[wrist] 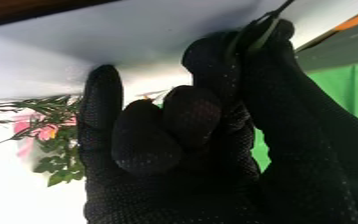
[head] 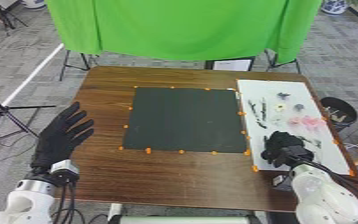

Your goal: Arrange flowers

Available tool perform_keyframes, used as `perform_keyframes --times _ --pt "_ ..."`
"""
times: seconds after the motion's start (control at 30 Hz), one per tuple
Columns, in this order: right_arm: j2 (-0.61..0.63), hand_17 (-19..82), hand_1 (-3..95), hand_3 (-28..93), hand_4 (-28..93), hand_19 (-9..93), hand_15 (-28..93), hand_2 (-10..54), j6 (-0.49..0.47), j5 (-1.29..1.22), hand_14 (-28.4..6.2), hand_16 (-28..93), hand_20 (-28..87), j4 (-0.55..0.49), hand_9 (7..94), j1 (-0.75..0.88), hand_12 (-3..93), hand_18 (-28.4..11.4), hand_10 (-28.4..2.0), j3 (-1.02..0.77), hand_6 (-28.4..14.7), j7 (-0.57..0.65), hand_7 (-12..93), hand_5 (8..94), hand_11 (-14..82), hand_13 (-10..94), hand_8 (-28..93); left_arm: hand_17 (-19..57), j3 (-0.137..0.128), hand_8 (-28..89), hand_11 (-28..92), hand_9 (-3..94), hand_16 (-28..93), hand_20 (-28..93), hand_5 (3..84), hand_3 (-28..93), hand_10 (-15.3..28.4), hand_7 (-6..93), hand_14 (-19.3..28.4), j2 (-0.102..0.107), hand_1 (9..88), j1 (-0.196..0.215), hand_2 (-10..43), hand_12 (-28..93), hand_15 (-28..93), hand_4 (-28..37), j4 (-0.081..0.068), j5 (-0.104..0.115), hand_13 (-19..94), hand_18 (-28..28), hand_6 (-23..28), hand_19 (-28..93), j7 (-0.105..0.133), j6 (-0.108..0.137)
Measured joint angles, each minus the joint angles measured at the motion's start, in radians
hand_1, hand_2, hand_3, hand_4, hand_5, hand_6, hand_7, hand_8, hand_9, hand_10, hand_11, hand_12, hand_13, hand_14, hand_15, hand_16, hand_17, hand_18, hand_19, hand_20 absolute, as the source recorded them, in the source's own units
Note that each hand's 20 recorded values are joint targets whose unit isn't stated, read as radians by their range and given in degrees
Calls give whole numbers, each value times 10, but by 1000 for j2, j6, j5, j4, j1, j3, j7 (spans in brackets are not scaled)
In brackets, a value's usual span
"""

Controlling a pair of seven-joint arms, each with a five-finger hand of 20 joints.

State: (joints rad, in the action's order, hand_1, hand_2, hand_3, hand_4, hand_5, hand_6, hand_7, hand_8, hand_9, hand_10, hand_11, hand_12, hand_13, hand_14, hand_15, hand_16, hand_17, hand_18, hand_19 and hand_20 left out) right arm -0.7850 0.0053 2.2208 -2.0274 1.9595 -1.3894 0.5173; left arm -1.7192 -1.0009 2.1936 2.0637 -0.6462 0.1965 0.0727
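My left hand (head: 60,136) is at the table's left edge with its fingers straight. On the white board's near part is my right hand (head: 284,146). In the right wrist view, the right hand (wrist: 215,165) pinches a dark green stem (wrist: 264,30) between thumb and a finger. Pink flowers (head: 309,122), a pale yellow flower (head: 280,107) and dark sprigs (head: 258,111) lie on the white board (head: 269,88) beyond the hand. Pink petals (wrist: 47,130) and green leaves (wrist: 62,162) show beside the glove in the right wrist view.
A dark square mat (head: 186,120) lies mid-table (head: 109,82), left of the board. Orange markers (head: 149,150) line the mat and board edges. A black bin (head: 339,110) stands off the table's right side. Green cloth (head: 175,30) hangs behind the table.
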Motion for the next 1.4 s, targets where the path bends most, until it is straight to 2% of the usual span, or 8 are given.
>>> perform_keyframes --times 0.33,0.5,0.57,0.67,0.77,1.0,1.2,1.4 --pt "-1 318 355 913 -138 793 864 -95 14 -80 -103 355 311 -32 806 -6 442 -175 -108 -14 -2 44 580 749 653 735 271 -88 -14 -118 226 223 -20 134 261 707 117 212 157 5 250 11 -54 164 412 -283 4 0 181 213 37 457 2 0" --pt "3 322 352 913 -129 797 865 -95 22 -84 -102 354 309 -47 811 -47 442 -176 -105 -1 1 63 577 754 652 739 272 -88 -32 -118 226 223 -19 133 260 712 117 212 157 12 248 24 -59 164 412 -283 11 0 181 212 37 456 3 -1" --pt "10 324 350 913 -126 800 863 -95 21 -88 -100 352 308 -46 814 -82 441 -176 -103 21 3 63 575 757 651 745 274 -88 -39 -118 226 222 -19 133 260 712 116 211 156 16 248 28 -63 165 411 -283 11 15 181 212 37 456 11 -6" --pt "20 328 347 913 -121 803 862 -95 18 -102 -98 350 306 -39 817 -156 439 -177 -103 76 5 63 571 760 650 752 280 -88 -52 -117 224 222 -18 133 259 712 117 210 155 26 247 34 -68 165 409 -283 10 58 181 212 36 455 33 -24" --pt "21 333 343 914 -115 808 865 -95 6 -121 -96 348 302 -25 820 -244 437 -179 -104 144 5 72 567 762 651 760 285 -88 -77 -116 223 222 -17 134 259 711 116 209 155 39 248 43 -70 168 407 -283 11 62 181 212 36 453 39 -43" --pt "-36 348 335 914 -94 825 867 -95 -26 -30 -91 335 287 54 837 -504 428 -185 -95 392 13 203 553 778 652 784 289 -87 -164 -113 221 223 -15 132 262 710 117 205 156 62 247 110 -71 170 403 -283 50 44 182 213 37 450 23 -56" --pt "-167 378 327 916 -74 832 873 -95 -79 -14 -85 327 264 160 852 -681 423 -174 -92 531 21 198 543 795 657 807 305 -88 -185 -113 219 224 -13 132 263 708 118 204 156 66 248 157 -71 170 402 -283 69 43 182 213 37 447 20 -54" --pt "-311 384 322 919 -71 837 870 -95 -113 18 -83 326 255 230 859 -791 424 -175 -90 620 25 168 535 804 654 813 313 -89 -185 -112 218 225 -12 133 263 708 118 203 157 64 248 174 -70 171 401 -283 72 41 183 213 37 444 21 -52"
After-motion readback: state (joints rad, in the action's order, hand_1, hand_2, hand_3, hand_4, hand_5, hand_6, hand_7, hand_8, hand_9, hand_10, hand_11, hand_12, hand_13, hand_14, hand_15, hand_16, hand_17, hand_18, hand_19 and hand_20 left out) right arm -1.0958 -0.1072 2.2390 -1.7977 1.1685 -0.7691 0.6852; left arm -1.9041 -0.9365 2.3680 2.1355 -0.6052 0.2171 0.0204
